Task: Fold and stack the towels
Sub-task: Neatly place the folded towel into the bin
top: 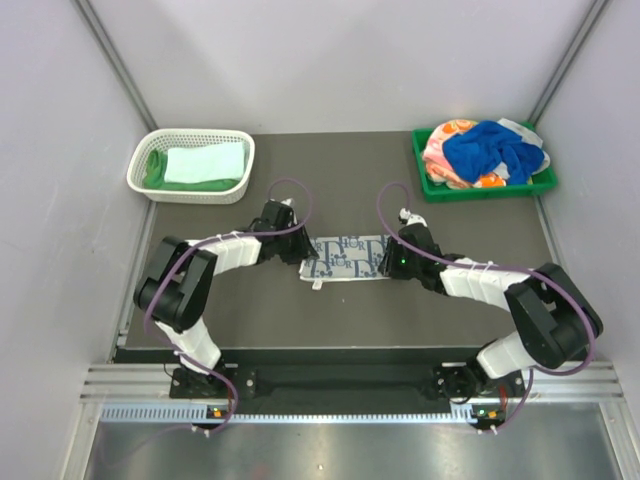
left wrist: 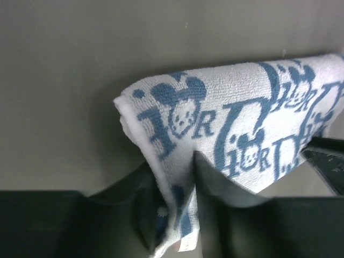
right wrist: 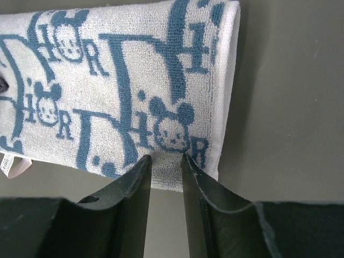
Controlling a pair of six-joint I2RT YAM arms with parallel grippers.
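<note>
Centre table: folded printed towel (top: 345,258), white with blue letters and mouse faces — left end pinched by left gripper (left wrist: 177,161), right gripper (right wrist: 165,157) narrow astride right end, grip unclear. Ten o'clock: basket (top: 190,196), folded green towel (top: 155,168), mint towel (top: 205,160). Two o'clock: tray (top: 480,190) — heaped blue towel (top: 490,150), orange-pink towel (top: 445,150).

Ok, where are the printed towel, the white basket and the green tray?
printed towel (top: 345,258): top view, middle of its printed face.
basket (top: 190,196): top view, its near wall.
tray (top: 470,190): top view, its near wall.
</note>
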